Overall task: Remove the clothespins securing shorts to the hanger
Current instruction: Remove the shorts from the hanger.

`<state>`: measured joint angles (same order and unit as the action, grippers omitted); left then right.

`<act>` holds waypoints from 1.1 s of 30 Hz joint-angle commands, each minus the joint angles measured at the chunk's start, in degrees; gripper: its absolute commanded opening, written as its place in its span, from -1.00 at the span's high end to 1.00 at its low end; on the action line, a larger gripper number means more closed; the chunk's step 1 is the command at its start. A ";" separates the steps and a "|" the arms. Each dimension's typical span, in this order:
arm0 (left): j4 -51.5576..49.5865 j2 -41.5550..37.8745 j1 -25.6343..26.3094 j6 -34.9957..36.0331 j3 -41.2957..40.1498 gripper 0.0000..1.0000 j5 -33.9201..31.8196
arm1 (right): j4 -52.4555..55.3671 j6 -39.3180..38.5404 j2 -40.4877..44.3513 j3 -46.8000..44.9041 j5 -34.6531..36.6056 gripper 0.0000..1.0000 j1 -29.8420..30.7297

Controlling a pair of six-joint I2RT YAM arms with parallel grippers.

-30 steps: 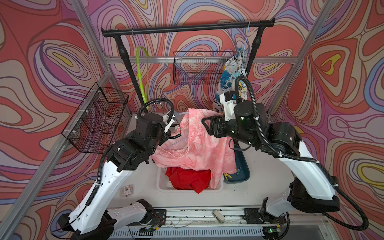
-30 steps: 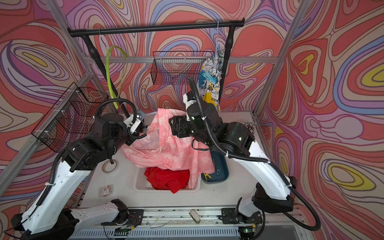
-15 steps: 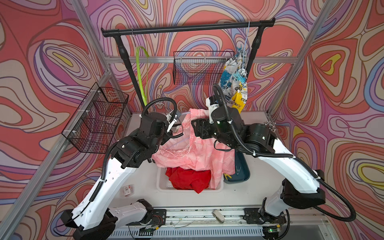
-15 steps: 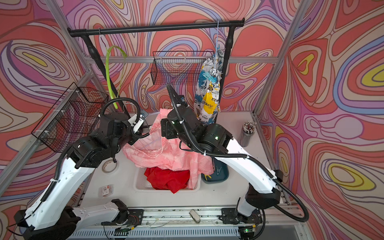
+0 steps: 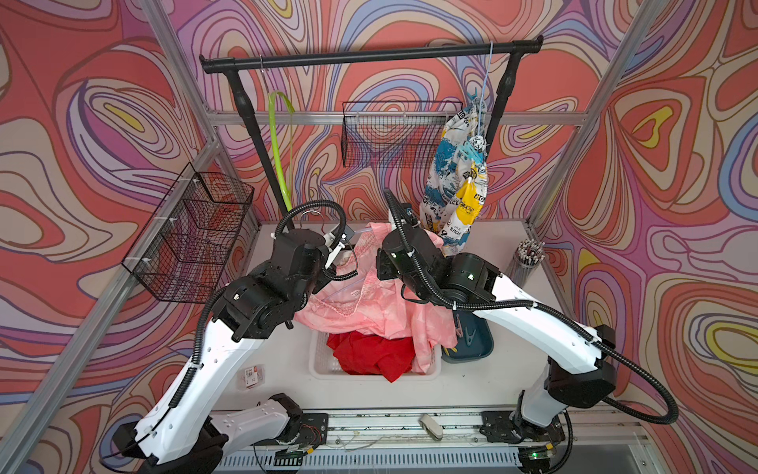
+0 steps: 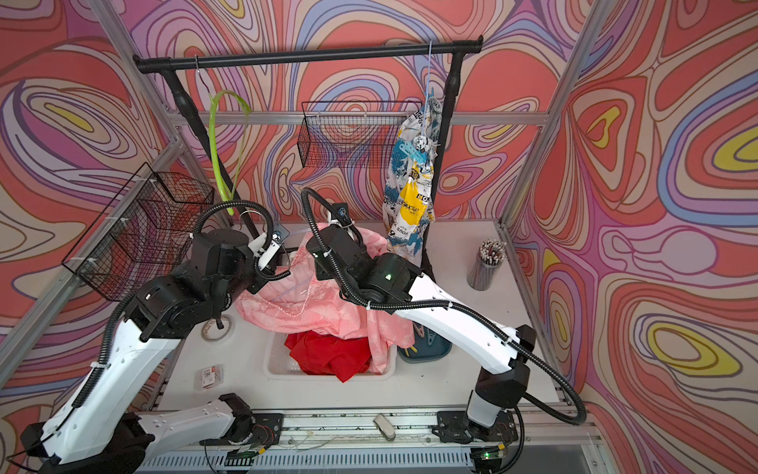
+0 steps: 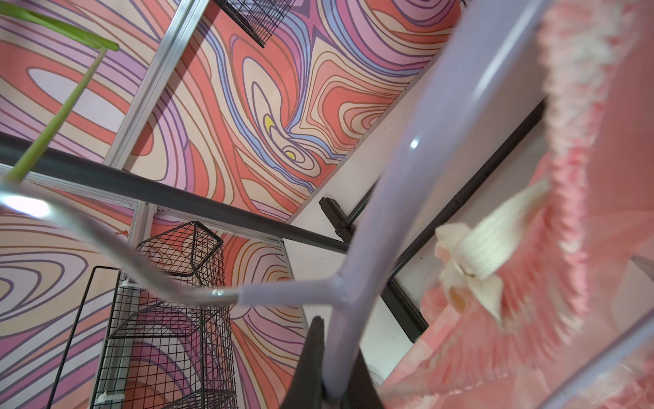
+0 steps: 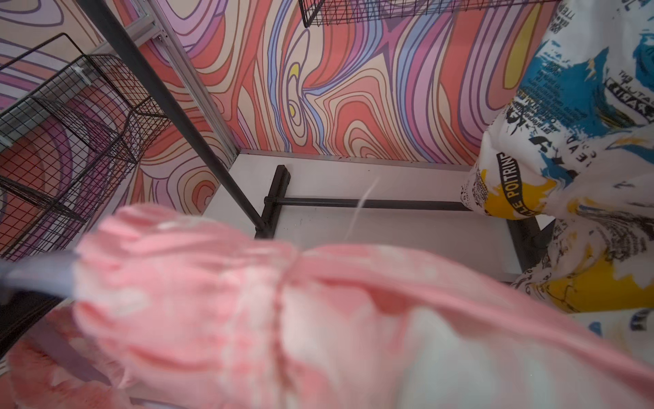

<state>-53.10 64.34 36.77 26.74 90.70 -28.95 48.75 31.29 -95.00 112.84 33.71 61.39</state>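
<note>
Red shorts [image 5: 369, 355] in basket [image 5: 318, 371]; left hand [image 7: 336, 368] grasps hanger [image 7: 389, 177] of pink shorts [image 5: 369, 305], right hand [image 6: 348, 226] clenched; printed shorts [image 5: 459, 180] hang untouched.

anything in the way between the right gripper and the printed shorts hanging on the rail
Yes, the pink shorts. In the right wrist view the upper part of the printed shorts hangs beyond open air, but the pink shorts stretch across in front of the lower part.

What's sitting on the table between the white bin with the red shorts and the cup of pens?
A dark teal tray holding a few loose clothespins, partly under the right arm. It shows in both top views.
</note>
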 commanded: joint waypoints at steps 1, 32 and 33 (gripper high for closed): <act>2.21 -2.46 0.31 -0.59 0.10 1.00 0.57 | -1.97 -1.03 5.83 -2.29 6.15 1.00 -0.04; 4.44 -13.82 0.32 -3.76 0.78 1.00 -4.66 | 4.29 -9.50 20.30 1.99 12.90 1.00 -0.04; 3.47 -12.86 0.36 -2.57 0.43 1.00 -5.66 | 4.00 -9.00 21.52 1.65 11.64 1.00 -0.04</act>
<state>-51.46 50.85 37.89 26.35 88.27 -25.34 48.40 19.70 -77.93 113.34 42.48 62.65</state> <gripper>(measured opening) 0.086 0.051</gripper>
